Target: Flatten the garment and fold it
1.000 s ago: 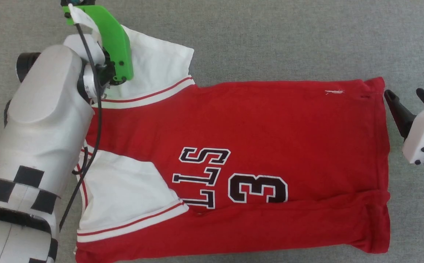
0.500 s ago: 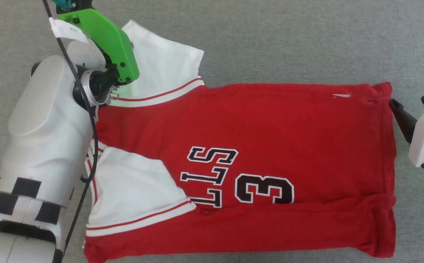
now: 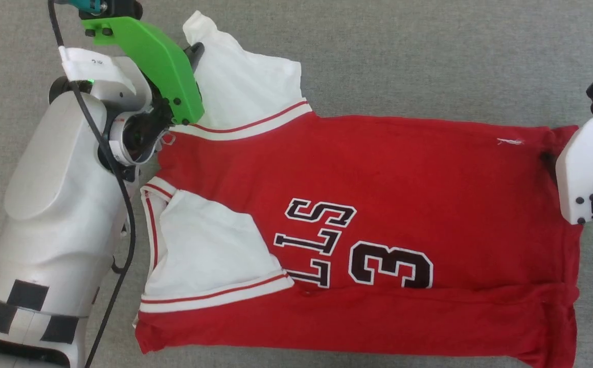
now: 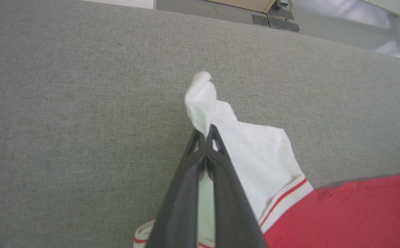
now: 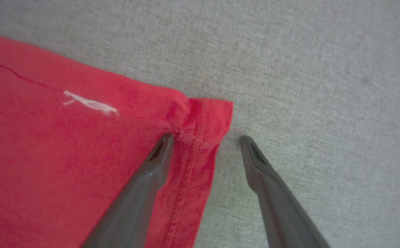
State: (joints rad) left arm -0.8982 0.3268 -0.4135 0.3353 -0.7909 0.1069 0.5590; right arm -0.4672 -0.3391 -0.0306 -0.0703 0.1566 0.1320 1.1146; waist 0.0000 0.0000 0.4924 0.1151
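Observation:
The red garment (image 3: pixel 388 189) lies flat on the grey surface, with the collar end at the left and the hem at the right. One white sleeve (image 3: pixel 204 250) is folded in over the chest beside the black letters and "3". My left gripper (image 4: pixel 205 132) is shut on the far white sleeve (image 4: pixel 255 155) near its tip, which stands bunched above the fingers. A dark finger (image 3: pixel 197 51) shows beside the green bracket. My right gripper (image 5: pixel 207 139) is open and straddles the hem's far corner (image 5: pixel 207 117). One finger is above red cloth, the other above the grey surface.
The grey felt-like surface (image 3: pixel 429 56) runs all around the garment. Its far edge (image 4: pixel 289 32) shows in the left wrist view, with floor beyond. A black cable (image 3: pixel 122 189) hangs along my left forearm. My right arm's white wrist housing (image 3: pixel 580 168) covers the hem corner.
The head camera has shifted, so the garment sits further right in the picture. My right gripper has moved from beside the hem to above its far corner. The far sleeve's tip has risen with my left gripper.

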